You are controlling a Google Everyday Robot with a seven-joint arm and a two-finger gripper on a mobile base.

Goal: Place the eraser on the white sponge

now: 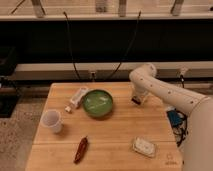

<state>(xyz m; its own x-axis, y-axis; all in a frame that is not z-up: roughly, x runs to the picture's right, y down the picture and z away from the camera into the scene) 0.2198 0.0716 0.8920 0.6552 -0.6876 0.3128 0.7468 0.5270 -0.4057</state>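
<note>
The white sponge, a whitish pad with a tan edge, lies near the table's front right. My gripper hangs from the bent white arm over the right side of the table, just right of the green bowl and well behind the sponge. It is shut. A small dark shape sits at its tip, and I cannot tell whether that is the eraser. No eraser lies anywhere on the tabletop.
On the wooden table are a white cup at the left, a reddish-brown pepper-shaped thing at the front, and a long white box with a small pale piece beside it. A dark counter runs behind the table.
</note>
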